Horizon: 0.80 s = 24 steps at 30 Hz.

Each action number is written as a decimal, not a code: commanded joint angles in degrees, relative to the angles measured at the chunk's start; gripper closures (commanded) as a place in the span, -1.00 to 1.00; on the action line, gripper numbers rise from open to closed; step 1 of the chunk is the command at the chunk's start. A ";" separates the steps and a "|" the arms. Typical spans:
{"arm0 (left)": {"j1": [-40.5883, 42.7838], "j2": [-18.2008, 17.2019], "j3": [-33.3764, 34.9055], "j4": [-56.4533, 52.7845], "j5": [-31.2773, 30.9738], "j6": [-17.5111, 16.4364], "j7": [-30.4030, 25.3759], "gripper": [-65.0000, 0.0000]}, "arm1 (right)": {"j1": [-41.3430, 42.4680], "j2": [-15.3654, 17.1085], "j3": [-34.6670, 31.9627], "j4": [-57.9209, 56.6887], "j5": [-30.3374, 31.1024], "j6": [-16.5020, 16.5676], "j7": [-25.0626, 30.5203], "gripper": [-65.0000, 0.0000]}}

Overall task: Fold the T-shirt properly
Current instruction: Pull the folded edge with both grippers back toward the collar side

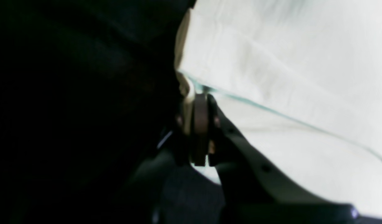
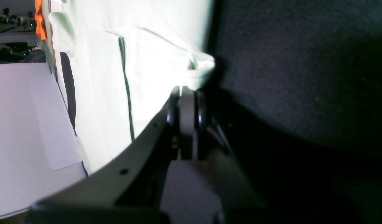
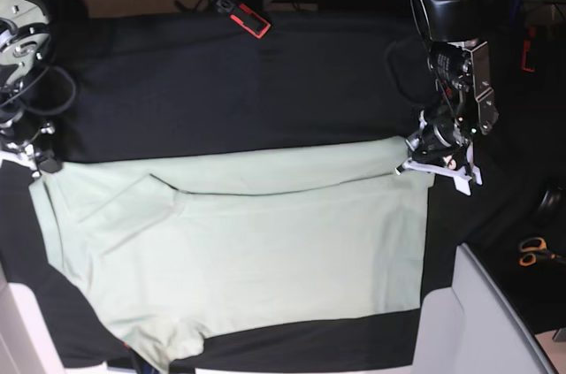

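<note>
With both corners pinched, I lift 2 arms together, keep top edge taut. Left gripper (image 1: 199, 133) closed on T-shirt (image 3: 239, 250) corner; right gripper (image 2: 187, 124) closed on opposite corner. Shirt flat on black tablecloth (image 3: 265, 82), top strip already folded. Blue box partly visible.

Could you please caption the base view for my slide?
Both grippers, left and right, pinch the T-shirt on the black tablecloth.
</note>
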 commanded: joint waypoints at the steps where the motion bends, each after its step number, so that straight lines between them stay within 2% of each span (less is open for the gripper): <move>1: 0.00 -0.22 0.06 1.73 0.68 0.14 2.31 1.00 | 0.56 1.32 -0.02 0.79 0.94 0.74 0.70 1.00; 6: 1.41 -1.54 0.15 6.57 0.94 0.14 5.65 1.00 | -0.93 1.32 -0.02 0.79 0.94 1.18 0.62 1.00; 9: 1.50 -1.72 0.15 6.57 0.94 0.14 6.36 1.00 | -1.64 1.32 -0.11 0.88 0.76 5.23 -0.70 1.00; 14: 1.50 -2.60 1.56 6.57 0.94 0.06 6.36 1.00 | -3.92 0.79 -0.11 5.63 0.67 6.28 -3.25 1.00; 17: 1.50 -4.53 5.69 6.57 0.86 0.06 6.27 1.00 | -5.77 -1.41 -0.11 11.78 0.67 6.28 -5.62 1.00; 24: 3.34 -4.71 8.59 7.62 0.86 0.06 6.44 1.00 | -10.95 -6.24 0.41 26.37 0.85 6.02 -12.31 1.00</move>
